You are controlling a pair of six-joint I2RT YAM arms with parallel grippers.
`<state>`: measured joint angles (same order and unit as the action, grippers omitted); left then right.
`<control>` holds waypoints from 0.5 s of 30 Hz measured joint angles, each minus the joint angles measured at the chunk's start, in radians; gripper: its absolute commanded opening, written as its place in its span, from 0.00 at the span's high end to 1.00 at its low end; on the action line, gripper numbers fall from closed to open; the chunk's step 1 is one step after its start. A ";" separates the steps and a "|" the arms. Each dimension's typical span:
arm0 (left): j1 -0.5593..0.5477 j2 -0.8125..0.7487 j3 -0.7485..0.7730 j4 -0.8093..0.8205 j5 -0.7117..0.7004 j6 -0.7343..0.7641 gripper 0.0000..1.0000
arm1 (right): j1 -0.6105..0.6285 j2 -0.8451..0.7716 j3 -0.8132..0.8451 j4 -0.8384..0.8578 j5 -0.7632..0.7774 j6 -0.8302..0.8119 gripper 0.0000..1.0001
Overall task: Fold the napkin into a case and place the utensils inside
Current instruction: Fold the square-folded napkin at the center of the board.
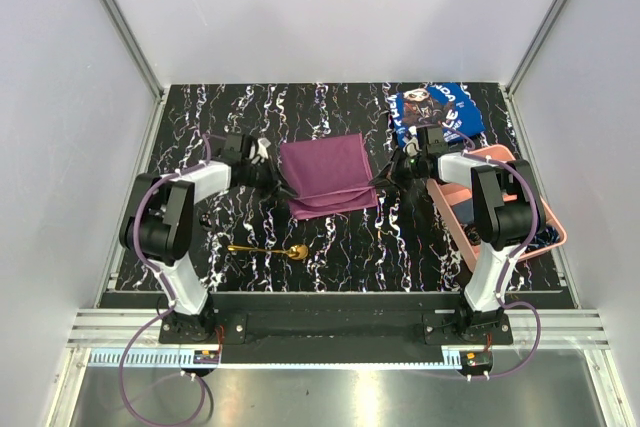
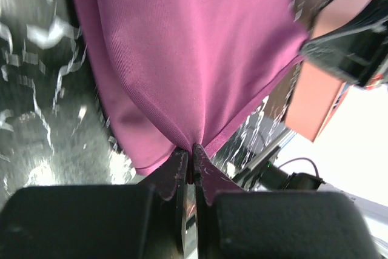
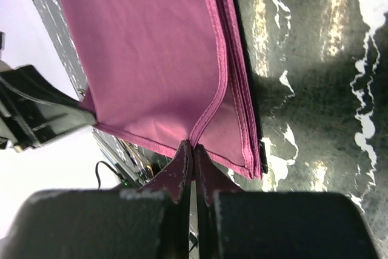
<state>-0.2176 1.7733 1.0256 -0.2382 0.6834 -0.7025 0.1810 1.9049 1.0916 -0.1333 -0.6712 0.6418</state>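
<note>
Top external | napkin (image 1: pixel 328 175) is held between left gripper (image 1: pixel 282 189) and right gripper (image 1: pixel 381 180), each clamped on an edge | spoon (image 1: pixel 268 248) nearer left.

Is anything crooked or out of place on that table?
The napkin sits skewed, its layers uneven along the near edge and puckered where the left pincer and right pincer pinch it. Nothing spilled; the spoon lies apart on the table.

Bright overhead light glares off my glossy table (image 3: pixel 315 40); the left wrist view blurs at its edges.
</note>
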 measured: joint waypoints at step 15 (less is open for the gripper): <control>-0.050 -0.008 -0.095 0.095 0.024 -0.095 0.92 | 0.000 0.000 -0.006 -0.053 0.063 -0.042 1.00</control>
<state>-0.2672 1.7653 0.9302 -0.1429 0.7078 -0.7975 0.1806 1.9049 1.0859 -0.1864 -0.6083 0.5999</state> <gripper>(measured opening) 0.088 0.012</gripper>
